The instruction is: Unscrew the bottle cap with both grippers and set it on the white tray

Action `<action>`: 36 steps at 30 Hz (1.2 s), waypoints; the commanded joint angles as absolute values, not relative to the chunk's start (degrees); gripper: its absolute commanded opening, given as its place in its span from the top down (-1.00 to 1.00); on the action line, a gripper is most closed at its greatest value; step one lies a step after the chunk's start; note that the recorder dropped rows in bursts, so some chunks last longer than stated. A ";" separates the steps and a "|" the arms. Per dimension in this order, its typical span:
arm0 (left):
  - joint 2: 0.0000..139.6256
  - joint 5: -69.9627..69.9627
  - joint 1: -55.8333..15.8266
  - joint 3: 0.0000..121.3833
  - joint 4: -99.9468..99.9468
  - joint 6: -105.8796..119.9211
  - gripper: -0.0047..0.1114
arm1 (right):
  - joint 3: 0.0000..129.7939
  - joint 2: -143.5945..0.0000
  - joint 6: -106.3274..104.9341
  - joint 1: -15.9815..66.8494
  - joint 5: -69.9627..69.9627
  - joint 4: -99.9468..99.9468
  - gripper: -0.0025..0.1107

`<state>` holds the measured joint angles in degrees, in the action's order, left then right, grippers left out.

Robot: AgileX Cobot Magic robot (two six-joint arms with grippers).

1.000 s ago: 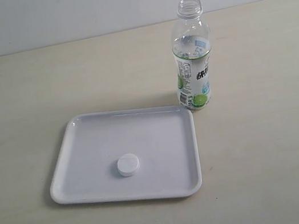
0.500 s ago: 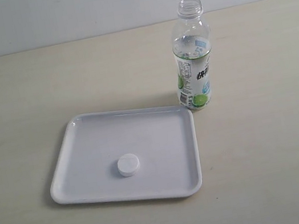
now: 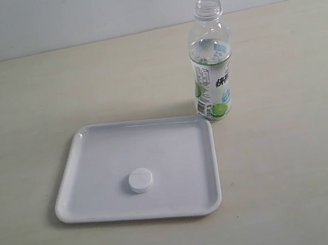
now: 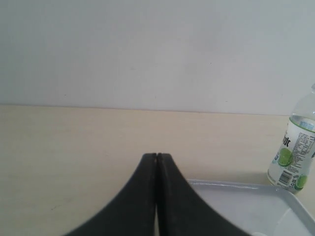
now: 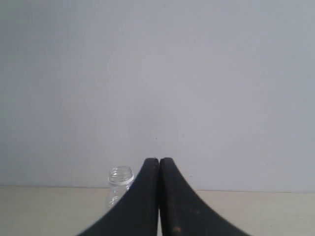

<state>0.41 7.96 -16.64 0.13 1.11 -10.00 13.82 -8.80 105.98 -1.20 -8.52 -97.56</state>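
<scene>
The left gripper (image 4: 156, 156) and right gripper (image 5: 158, 160) both have jaws pressed together, empty. The bottle cap (image 3: 140, 180) lies on the white tray (image 3: 174, 146), the uncapped bottle (image 3: 211, 70) upright just beside it. The task looks complete; nothing further seems needed.

Seemingly a sparse lab or test setup, judging by a plain pale wood-grain counter (image 3: 302, 187) backed at twelve o'clock by a blank grey-white wall (image 3: 68, 12).
</scene>
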 commanded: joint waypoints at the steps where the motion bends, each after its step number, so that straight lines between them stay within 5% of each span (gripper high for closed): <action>1: 0.00 8.02 -16.52 0.00 0.83 -10.02 0.92 | 13.53 -8.68 106.15 -1.00 -5.88 -97.79 0.96; 4: 0.00 8.02 -16.52 0.00 0.83 -10.02 0.92 | 13.43 -8.68 101.08 -1.00 -5.04 -93.54 0.96; 9: 0.00 8.02 -16.52 0.00 0.83 -9.88 0.92 | 12.40 -8.68 31.52 -1.00 18.73 -23.82 0.96; 21: 0.00 8.02 -16.52 0.00 0.83 -9.78 0.92 | 3.48 0.00 4.33 -1.00 19.37 -3.19 0.96; 36: 0.00 8.02 -16.52 0.00 0.83 -9.78 0.92 | 0.00 0.00 4.41 -1.00 19.20 -2.33 0.96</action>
